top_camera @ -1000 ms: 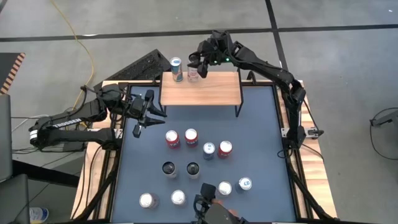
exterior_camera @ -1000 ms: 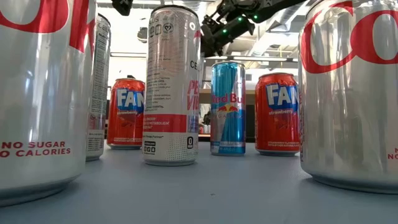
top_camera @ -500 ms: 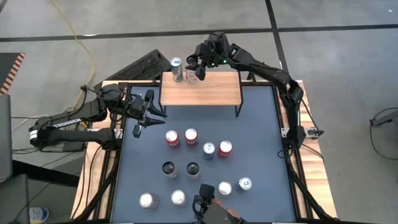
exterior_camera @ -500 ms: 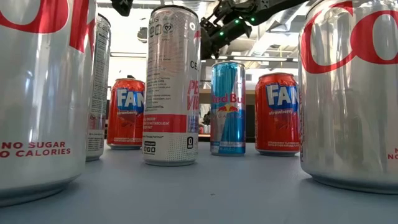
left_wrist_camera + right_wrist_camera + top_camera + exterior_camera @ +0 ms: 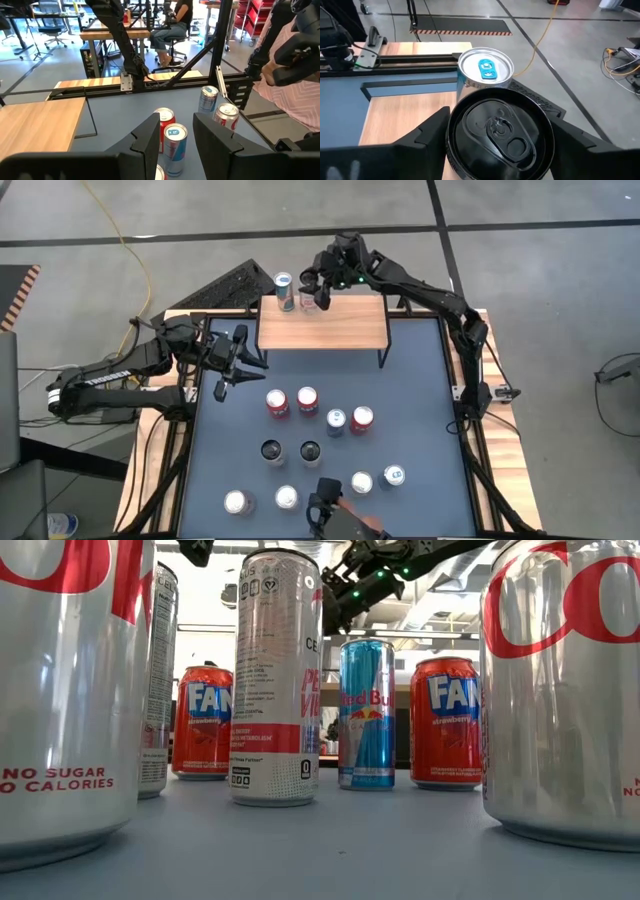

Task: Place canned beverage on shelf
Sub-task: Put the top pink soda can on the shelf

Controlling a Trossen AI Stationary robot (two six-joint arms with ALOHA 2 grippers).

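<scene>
Two dark fingers of my right gripper (image 5: 497, 150) stand apart around the black-topped can (image 5: 500, 135) on the light wooden shelf (image 5: 322, 326), silver blue-tabbed can (image 5: 485, 67) just beyond

The high view looks straight down on the whole table (image 5: 420, 370). The low view sits at tabletop level, close among cans (image 5: 274, 680). Each wrist view looks past its own fingers; the right wrist and high views share the shelf (image 5: 322, 328).
</scene>
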